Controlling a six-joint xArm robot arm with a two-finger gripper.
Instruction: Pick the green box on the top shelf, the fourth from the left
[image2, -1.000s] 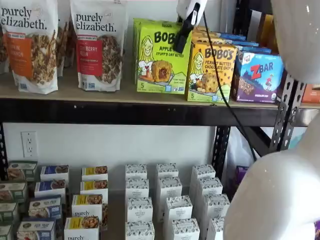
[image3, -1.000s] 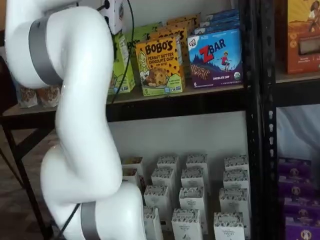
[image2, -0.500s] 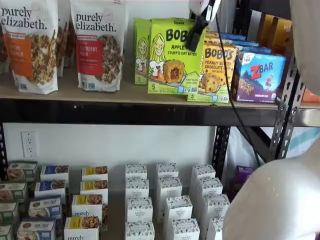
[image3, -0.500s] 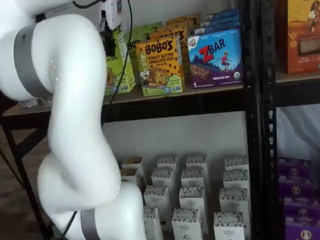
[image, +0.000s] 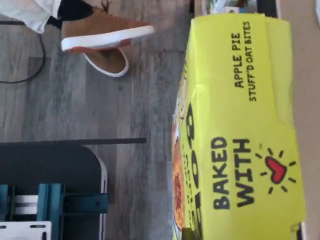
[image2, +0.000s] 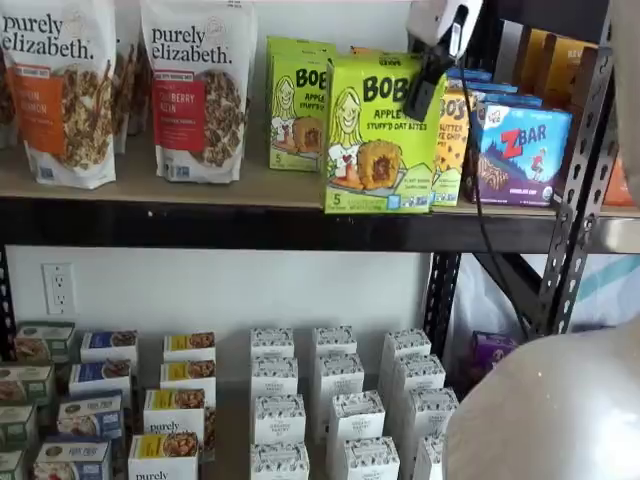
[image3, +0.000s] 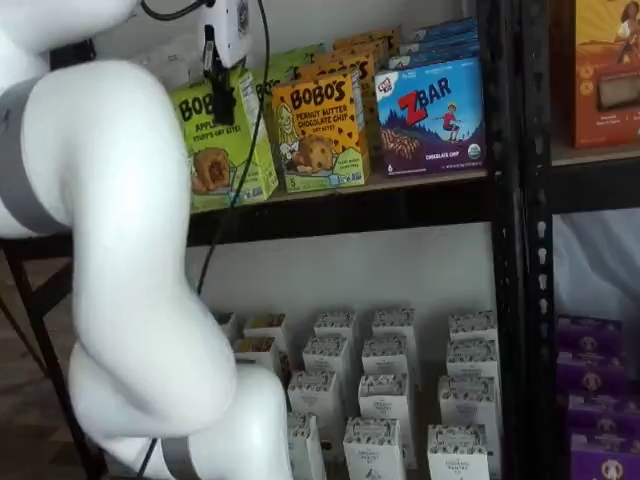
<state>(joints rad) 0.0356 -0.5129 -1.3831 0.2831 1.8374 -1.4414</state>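
Your gripper (image2: 422, 92) is clamped on the green box (image2: 379, 135), which hangs below it at the top shelf's (image2: 250, 225) front edge. Light, crushable cardboard; hold its upper panel.

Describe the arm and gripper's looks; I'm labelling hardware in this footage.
The arm is glossy white, bulbous, with grey bands at its joints. The gripper has a white body and black fingers, one seen in each shelf view. A thin black cable hangs beside it.
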